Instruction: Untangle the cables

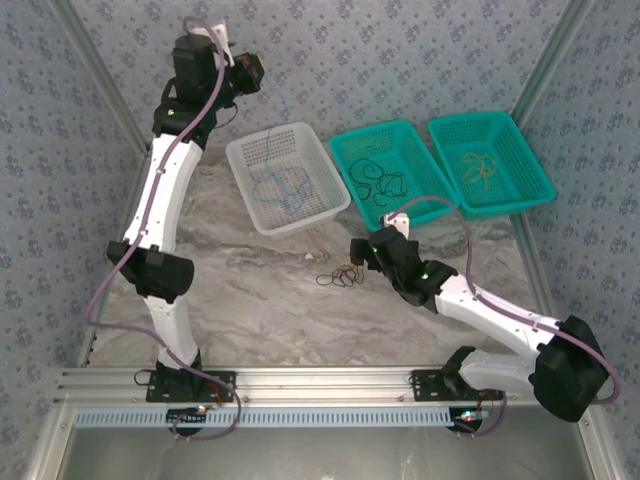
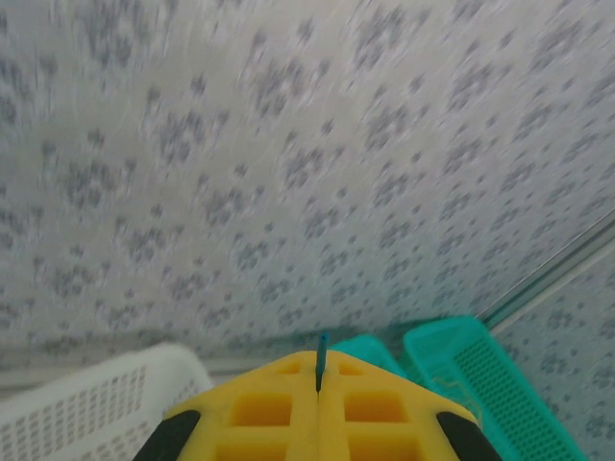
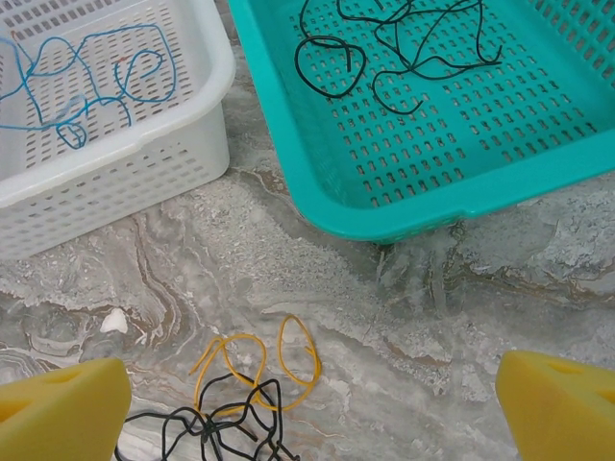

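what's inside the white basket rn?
White basket: blue cables, tangled on the perforated floor. One strand runs up to the left gripper, shut on it. Overlapping loops hide the count.

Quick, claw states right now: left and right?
Left claw: closed, pinching a blue cable.
Right claw: open, holding nothing, above the yellow and black cable tangle.

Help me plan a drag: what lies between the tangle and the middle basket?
Bare table separates tangle from basket, seen in the right wrist view.
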Motion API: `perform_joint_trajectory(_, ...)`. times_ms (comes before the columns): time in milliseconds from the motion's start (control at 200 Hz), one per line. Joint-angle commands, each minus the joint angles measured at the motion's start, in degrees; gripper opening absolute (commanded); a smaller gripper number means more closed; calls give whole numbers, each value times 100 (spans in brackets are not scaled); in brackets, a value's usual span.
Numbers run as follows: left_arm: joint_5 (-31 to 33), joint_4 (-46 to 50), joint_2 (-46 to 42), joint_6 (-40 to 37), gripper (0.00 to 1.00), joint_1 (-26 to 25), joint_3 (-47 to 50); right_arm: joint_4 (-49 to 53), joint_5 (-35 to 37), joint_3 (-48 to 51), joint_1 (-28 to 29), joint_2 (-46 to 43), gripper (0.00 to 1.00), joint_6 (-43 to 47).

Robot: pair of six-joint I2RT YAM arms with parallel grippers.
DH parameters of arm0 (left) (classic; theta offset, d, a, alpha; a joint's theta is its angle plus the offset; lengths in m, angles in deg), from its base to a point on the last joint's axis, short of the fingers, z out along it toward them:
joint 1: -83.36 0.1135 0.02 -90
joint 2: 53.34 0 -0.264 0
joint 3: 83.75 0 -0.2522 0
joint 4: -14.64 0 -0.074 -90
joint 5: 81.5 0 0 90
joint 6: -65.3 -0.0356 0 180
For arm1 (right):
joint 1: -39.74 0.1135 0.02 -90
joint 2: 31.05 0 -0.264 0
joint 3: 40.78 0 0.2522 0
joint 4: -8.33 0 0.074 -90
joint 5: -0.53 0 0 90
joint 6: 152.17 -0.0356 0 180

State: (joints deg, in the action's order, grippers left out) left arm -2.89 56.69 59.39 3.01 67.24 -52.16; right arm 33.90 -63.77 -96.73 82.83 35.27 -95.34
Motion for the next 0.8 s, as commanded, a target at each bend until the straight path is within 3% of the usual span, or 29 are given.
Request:
perform_joint_trajectory(0, -198, -170, 117, 93, 0, 30, 378, 108, -27, -56, -22, 56, 100, -113)
perform_joint_trajectory(280, -164, -27, 124, 275, 0, 2, 1654, 50, -154, -134, -63, 109, 100, -248)
perform_joint_trajectory(430, 433, 345, 140, 179, 0, -121, 2093, 144, -763, -316, -295, 247, 100, -340)
perform_joint_trajectory(570, 823, 609, 263, -80, 8, -323, 2223, 455, -987, -625, -308, 489, 100, -105)
perform_joint_trajectory(630, 1135, 846, 379, -133, 18, -411, 2118, 493, -937, -658, -303, 535, 100, -152)
perform_joint_trajectory(720, 1378, 1020, 444, -152, 52, -453, 2022, 519, -818, -652, -308, 548, 100, -243)
perform_joint_trajectory(795, 1462, 986, 376, -156, 66, -462, 2073, 433, -901, -601, -330, 513, 100, -214)
